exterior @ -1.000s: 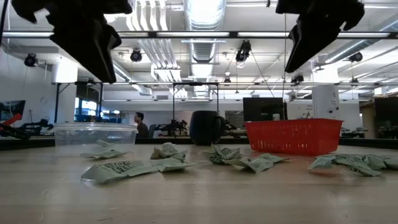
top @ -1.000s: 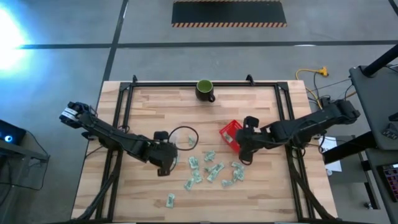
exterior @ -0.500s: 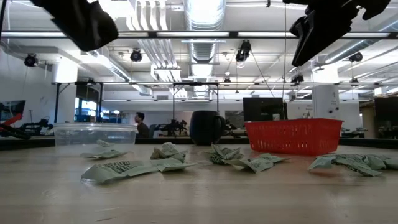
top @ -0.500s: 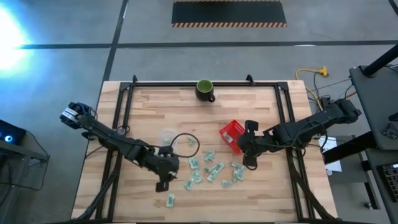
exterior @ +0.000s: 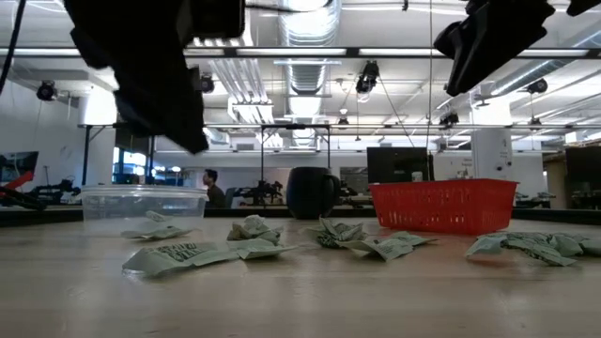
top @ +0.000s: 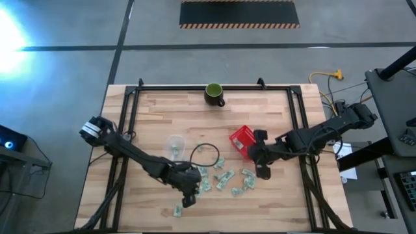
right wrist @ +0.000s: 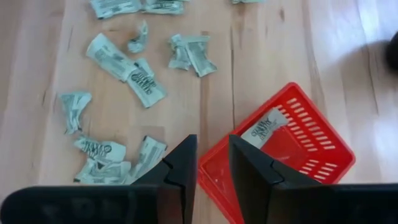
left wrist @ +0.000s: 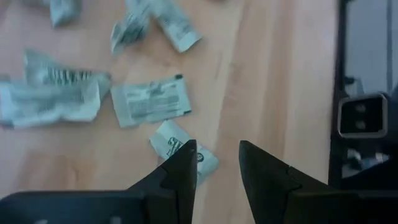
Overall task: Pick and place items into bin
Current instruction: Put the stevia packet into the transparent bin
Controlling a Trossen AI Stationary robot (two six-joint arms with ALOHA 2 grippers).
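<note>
Several pale green-and-white packets [top: 221, 179] lie scattered on the wooden table, and one lies apart [top: 177, 209] near the front edge. My left gripper [left wrist: 217, 155] hovers open over the left end of the scatter, a packet [left wrist: 181, 150] just beside one finger. A red mesh bin [right wrist: 280, 146] stands on the table right of the packets with one packet [right wrist: 263, 127] inside. My right gripper [right wrist: 213, 158] hangs open above the bin's near rim, nothing between its fingers.
A clear plastic tub [top: 174, 145] stands left of the packets, and a dark green mug [top: 214, 94] at the far edge. A black cable loop [top: 205, 153] hangs from the left arm. Black rails [top: 130, 117] frame the table's sides and back.
My left gripper has swung from beside the clear tub toward the table's near edge and to the right, over the packets. It has come down and rolled at the wrist. My right gripper has stayed above the red bin.
</note>
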